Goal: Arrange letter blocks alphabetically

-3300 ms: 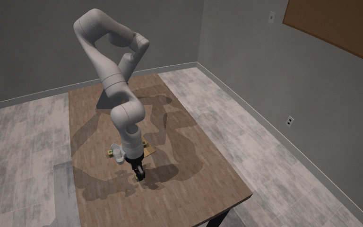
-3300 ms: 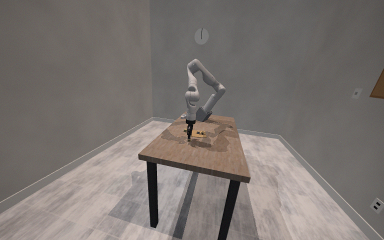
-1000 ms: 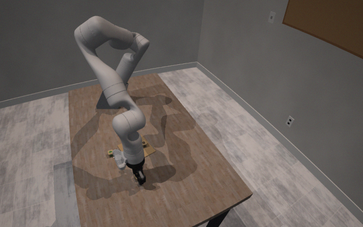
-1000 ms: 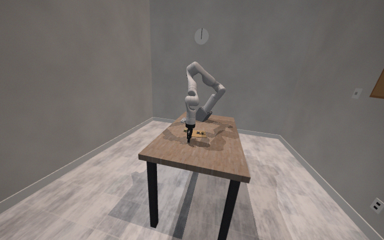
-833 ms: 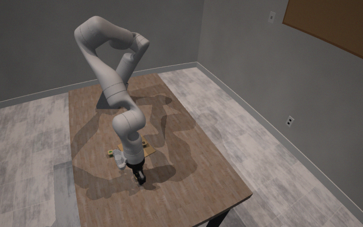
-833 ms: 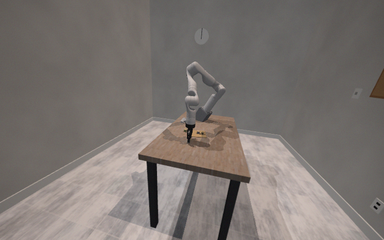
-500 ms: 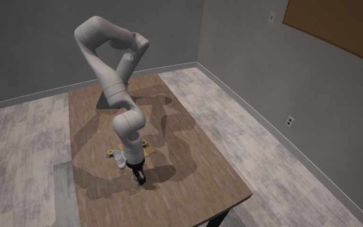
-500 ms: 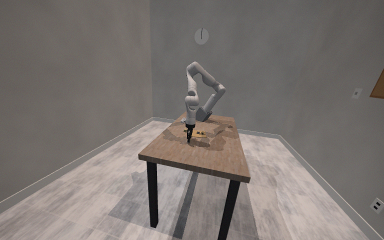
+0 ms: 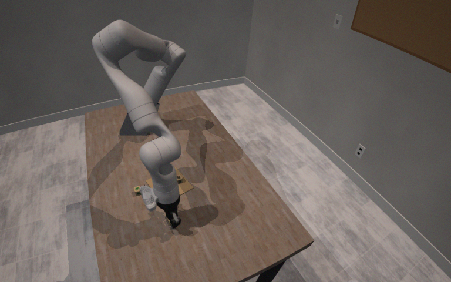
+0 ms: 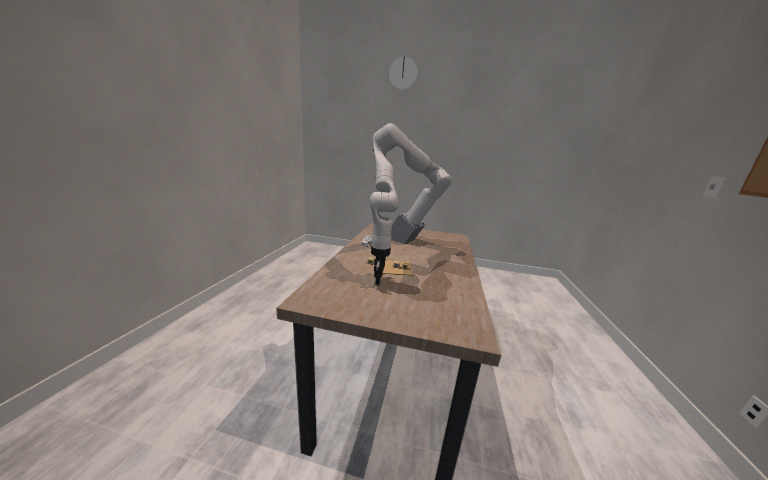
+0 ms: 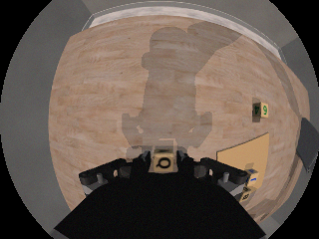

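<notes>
"Where is the Q block?"
"In the wrist view, the Q block (image 11: pixel 163 162) sits between the fingertips of the gripper (image 9: pixel 174 223) (image 10: pixel 377 283) (image 11: pixel 163 156), away from the mat (image 9: pixel 187 188) (image 10: pixel 399 272) (image 11: pixel 240 151)."

"Is it gripped?"
"The fingers stand partly open, one on each side. I can't tell whether they press on it."

"Which way does it point?"
"Its top looks roughly square, so I see no long axis. The letter faces up, its outline wider across the wrist view than tall; its exact heading is too small to read."

"And the others?"
"The blue-marked block (image 10: pixel 396 264) (image 11: pixel 252 177) and the dark-marked block (image 9: pixel 179 179) (image 10: pixel 404 266) (image 11: pixel 245 194) stand near each other on the mat. The green-marked block (image 9: pixel 137 190) (image 10: pixel 370 260) (image 11: pixel 264 110) is off it, on the table (image 9: pixel 206 249) (image 10: pixel 390 322) (image 11: pixel 100 100)."

"How does the mat lie?"
"Flat, a corner pointing toward the arm's base side in the top view. The arm covers part of it."

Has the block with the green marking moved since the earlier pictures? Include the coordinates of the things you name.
No; the green-marked block (image 9: pixel 137 190) (image 11: pixel 264 110) sits at the same spot beside the mat (image 9: pixel 186 188) (image 11: pixel 244 155).
</notes>
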Controlling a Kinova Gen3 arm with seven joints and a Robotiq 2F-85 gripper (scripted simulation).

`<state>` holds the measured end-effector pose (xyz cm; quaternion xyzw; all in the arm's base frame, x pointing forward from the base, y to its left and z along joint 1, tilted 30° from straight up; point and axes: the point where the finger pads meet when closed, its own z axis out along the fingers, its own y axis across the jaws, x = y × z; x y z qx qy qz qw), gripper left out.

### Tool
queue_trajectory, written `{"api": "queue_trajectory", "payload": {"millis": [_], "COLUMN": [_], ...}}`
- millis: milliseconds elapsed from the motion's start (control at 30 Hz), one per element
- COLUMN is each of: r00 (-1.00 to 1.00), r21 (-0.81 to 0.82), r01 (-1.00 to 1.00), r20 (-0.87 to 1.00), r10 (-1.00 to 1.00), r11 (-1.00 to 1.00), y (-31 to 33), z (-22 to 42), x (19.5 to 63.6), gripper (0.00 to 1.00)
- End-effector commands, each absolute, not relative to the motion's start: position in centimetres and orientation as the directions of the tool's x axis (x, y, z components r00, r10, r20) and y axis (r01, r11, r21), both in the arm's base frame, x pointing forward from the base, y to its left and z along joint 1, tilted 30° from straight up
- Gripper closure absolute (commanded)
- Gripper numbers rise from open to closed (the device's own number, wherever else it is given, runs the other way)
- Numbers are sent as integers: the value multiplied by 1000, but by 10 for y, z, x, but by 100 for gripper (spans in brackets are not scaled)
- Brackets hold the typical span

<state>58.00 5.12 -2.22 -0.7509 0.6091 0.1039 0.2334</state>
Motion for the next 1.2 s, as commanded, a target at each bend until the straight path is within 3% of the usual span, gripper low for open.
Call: {"api": "queue_trajectory", "payload": {"millis": [0,267,300,1167], "r00": [236,236,236,236], "r21": [-226,-226,-226,-226], "r01": [-963,-963,-963,-963], "r20": [-439,-439,-439,-439], "r10": [-867,-867,-867,-867], "r11": [-148,-148,-148,-148], "y": [50,50,50,50], "z": [-21,-21,-21,-21], "x": [581,581,581,581], "gripper": [59,59,79,79]}}
